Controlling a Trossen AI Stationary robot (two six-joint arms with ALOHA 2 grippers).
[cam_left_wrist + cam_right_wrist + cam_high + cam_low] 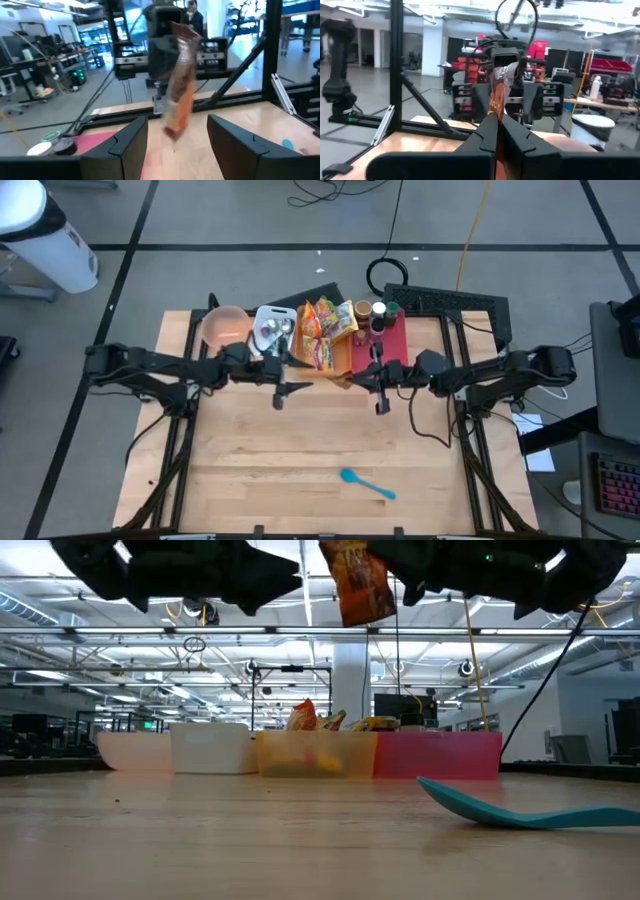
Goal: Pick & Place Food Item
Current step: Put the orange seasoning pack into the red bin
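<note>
Along table's back — yellow bin holds snack packets.

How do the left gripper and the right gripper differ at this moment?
The right gripper is shut on the orange snack packet, which hangs from it above the table; the left gripper is open and holds nothing. The packet hangs apart from the left gripper's fingers, in front of the gap between them, while the right gripper's fingers pinch it. Both grippers are raised and face each other mid-table.
</note>
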